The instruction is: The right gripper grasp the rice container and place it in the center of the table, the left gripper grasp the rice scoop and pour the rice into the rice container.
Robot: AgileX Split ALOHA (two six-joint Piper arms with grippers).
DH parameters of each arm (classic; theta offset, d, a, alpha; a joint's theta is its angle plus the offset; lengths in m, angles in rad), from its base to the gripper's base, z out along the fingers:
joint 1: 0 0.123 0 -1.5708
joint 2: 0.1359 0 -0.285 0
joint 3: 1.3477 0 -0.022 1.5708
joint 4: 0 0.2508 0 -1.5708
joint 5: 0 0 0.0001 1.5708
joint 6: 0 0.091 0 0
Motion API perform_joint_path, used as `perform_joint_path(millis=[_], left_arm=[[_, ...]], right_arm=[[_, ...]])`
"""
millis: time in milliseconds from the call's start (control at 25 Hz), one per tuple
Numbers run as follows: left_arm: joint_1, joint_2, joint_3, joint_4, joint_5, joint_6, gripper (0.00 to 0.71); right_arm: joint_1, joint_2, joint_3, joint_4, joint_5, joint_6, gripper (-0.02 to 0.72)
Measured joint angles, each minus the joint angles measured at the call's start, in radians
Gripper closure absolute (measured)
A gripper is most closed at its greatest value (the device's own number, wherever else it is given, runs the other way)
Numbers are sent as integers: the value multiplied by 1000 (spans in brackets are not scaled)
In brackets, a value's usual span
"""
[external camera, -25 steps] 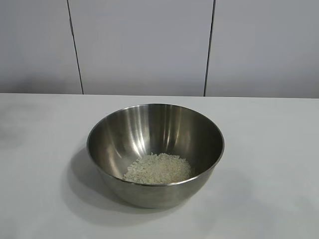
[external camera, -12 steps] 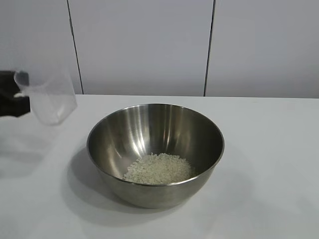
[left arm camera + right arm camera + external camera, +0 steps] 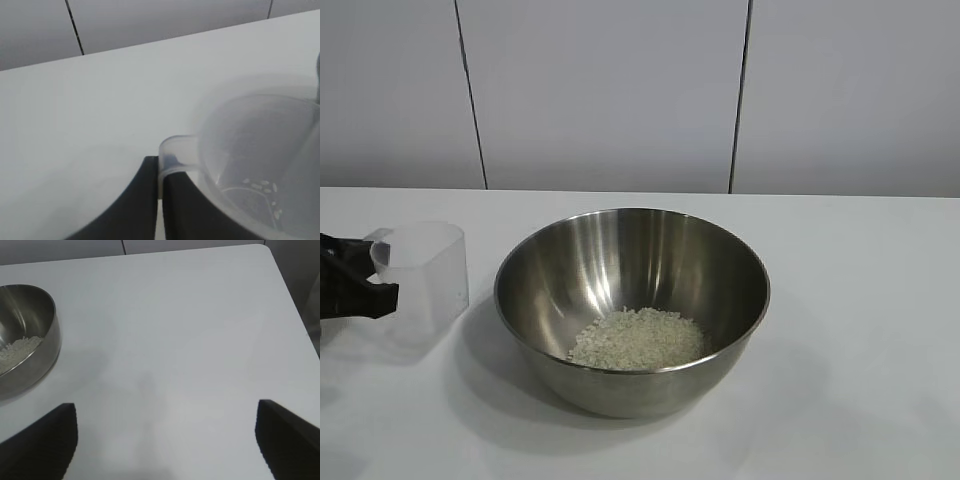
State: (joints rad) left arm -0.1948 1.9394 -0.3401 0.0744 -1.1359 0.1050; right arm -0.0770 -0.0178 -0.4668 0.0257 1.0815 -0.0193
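Note:
The rice container (image 3: 610, 255), a shiny steel bowl, stands mid-table with a heap of rice (image 3: 638, 338) in its bottom. Left of it, the clear plastic rice scoop (image 3: 420, 275) is upright and low by the tabletop, apart from the bowl. My left gripper (image 3: 378, 272) is shut on the scoop's small side handle. The left wrist view shows both black fingers (image 3: 145, 200) pinching that handle, and the scoop (image 3: 260, 145) holds only a few grains (image 3: 260, 186). My right gripper (image 3: 165, 415) hovers open over bare table, right of the bowl (image 3: 40, 315), holding nothing.
The white table (image 3: 860, 300) stretches wide to the right of the bowl, and its far right corner (image 3: 262, 250) shows in the right wrist view. A grey panelled wall (image 3: 610, 90) runs behind the table.
A second ago the scoop was out of view. It came in from the left, raised and tilted, and now sits lower and upright beside the bowl. Bowl and rice have not moved.

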Motion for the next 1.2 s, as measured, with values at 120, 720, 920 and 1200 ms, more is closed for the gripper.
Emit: perform_joint_path(millis=[120,720,920,1200], left_arm=[[0,22,0,-31,0,2,699],[0,29,8,-41,-5,12,431],[0,29,73,-86,-8,12,403],[0,3,165,-103,-15,-7,182]], right_arm=[[0,0,0,0,0,0,42],[0,0,0,0,0,0,42],[0,0,0,0,0,0,42],[0,0,0,0,0,0,42]])
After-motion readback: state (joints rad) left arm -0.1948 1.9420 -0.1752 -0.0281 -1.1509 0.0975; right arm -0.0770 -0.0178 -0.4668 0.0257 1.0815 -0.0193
